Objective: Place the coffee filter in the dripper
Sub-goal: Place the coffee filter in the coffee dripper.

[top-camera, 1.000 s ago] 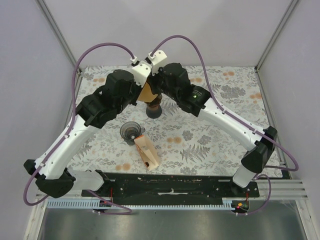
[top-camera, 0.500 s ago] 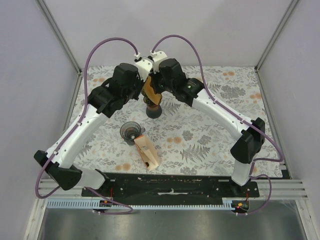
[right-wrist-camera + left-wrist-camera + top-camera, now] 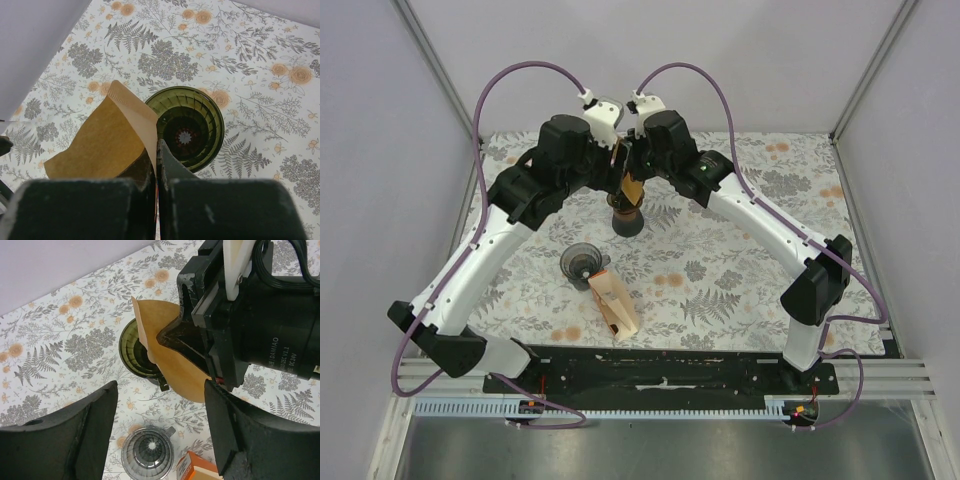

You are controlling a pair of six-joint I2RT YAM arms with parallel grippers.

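Note:
My right gripper [image 3: 157, 150] is shut on one edge of the brown paper coffee filter [image 3: 100, 140], holding it just above and to the left of the olive-green dripper [image 3: 190, 130]. In the left wrist view the filter [image 3: 175, 360] hangs partly over the dripper [image 3: 135, 347], pinched by the right gripper [image 3: 162, 337]. My left gripper [image 3: 160, 425] is open, its fingers [image 3: 95, 410] apart from the filter and holding nothing. From above, both wrists meet over the dripper [image 3: 627, 222] at the back centre, with the filter [image 3: 633, 188] between them.
A clear grey dripper [image 3: 581, 262] stands nearer the front, seen also as a clear grey dripper [image 3: 148, 452] under my left fingers. An orange and tan filter box [image 3: 613, 305] lies beside it. Frame posts stand at the back corners of the flowered cloth [image 3: 740, 270].
My left gripper has opened, let go of the filter and drawn back. The right gripper stays shut on the filter, which now hangs over the green dripper.

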